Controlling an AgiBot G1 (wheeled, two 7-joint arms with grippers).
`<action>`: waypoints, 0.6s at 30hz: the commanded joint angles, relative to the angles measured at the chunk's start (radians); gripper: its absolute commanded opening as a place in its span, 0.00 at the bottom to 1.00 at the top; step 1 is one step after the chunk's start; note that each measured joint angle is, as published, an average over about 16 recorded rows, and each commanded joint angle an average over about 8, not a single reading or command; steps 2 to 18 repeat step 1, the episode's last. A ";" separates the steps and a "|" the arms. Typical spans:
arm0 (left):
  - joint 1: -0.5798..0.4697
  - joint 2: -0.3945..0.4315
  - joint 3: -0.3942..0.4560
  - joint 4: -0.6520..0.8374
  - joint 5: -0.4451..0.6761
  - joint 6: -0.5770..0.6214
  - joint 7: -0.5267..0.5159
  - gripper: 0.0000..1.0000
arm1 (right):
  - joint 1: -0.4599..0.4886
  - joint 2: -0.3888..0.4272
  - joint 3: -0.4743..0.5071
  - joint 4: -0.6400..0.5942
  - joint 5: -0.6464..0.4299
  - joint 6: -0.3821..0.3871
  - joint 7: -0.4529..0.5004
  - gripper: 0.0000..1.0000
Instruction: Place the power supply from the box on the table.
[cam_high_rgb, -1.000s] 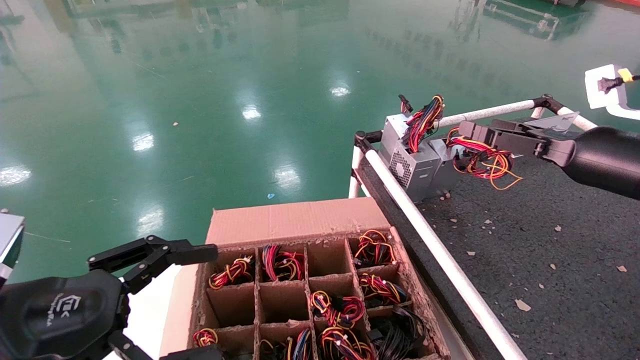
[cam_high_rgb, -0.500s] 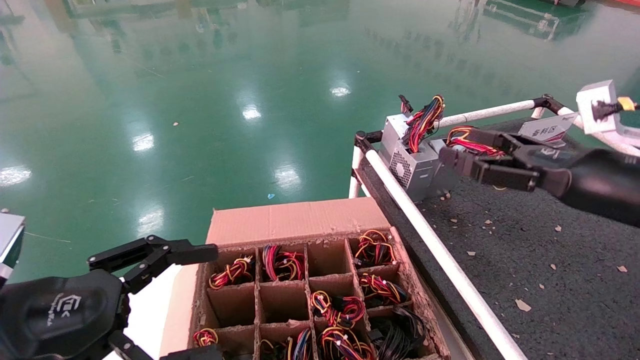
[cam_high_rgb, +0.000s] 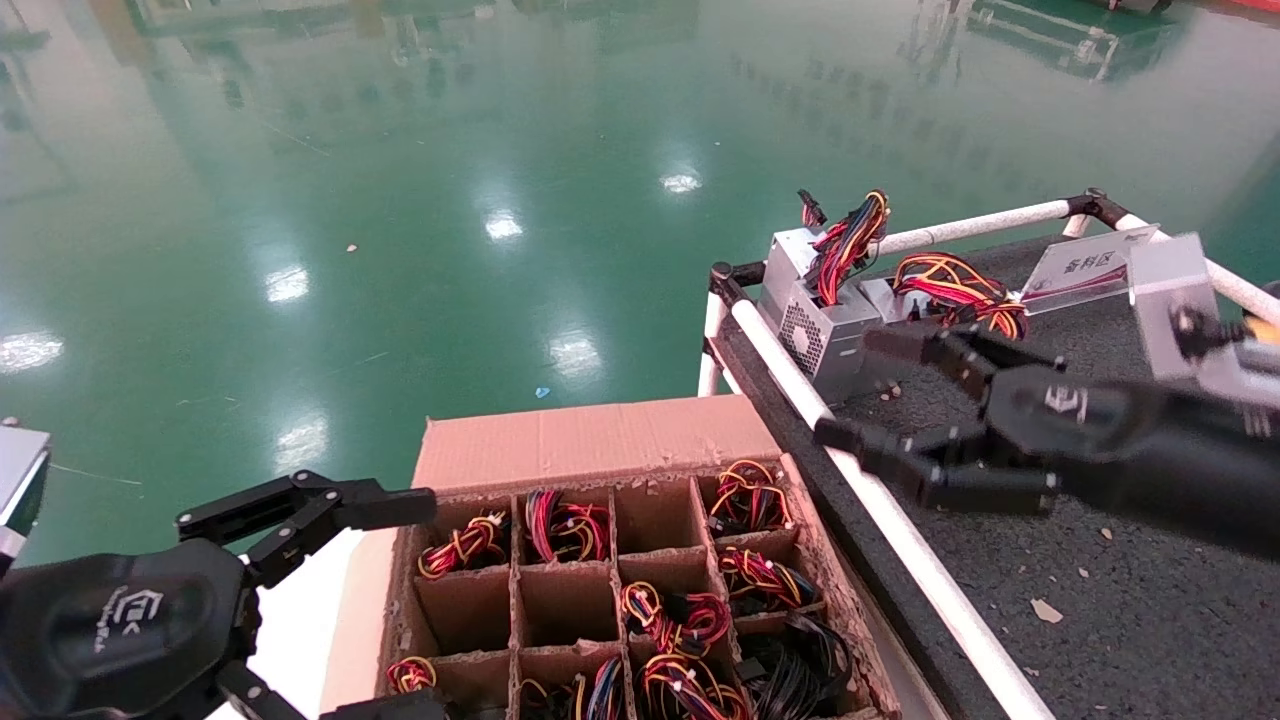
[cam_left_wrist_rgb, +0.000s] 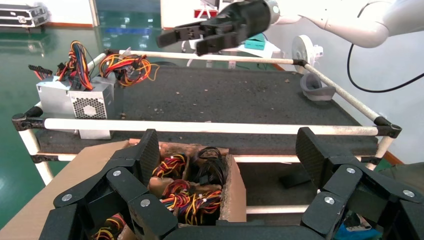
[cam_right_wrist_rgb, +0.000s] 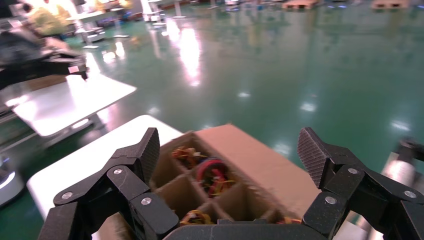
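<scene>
The power supply (cam_high_rgb: 905, 300), a silver unit with a looped wire bundle, lies on the desk (cam_high_rgb: 1130, 520) at its far corner, touching the vent-grilled unit (cam_high_rgb: 825, 335). More wire bundles show in the cells of the box (cam_high_rgb: 600, 590), which stands just beside the desk's near rail.

The right claw (cam_high_rgb: 880, 400) hangs spread and empty above that rail, between the box and the desk units. The left claw (cam_high_rgb: 400, 600) hovers spread at the box's opposite side, idle.

Handling judgement: each unit is likely heavy and rigid, with smooth metal sides that may slip. The wires are soft and will snag on the frayed cell walls. Grip across the metal body, not the loop; lift straight up.
</scene>
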 joint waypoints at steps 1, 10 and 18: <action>0.000 0.000 0.000 0.000 0.000 0.000 0.000 1.00 | -0.046 0.015 0.000 0.073 0.038 -0.014 -0.009 1.00; 0.000 0.000 0.000 0.000 0.000 0.000 0.000 1.00 | -0.046 0.015 0.000 0.073 0.038 -0.014 -0.009 1.00; 0.000 0.000 0.000 0.000 0.000 0.000 0.000 1.00 | -0.046 0.015 0.000 0.073 0.038 -0.014 -0.009 1.00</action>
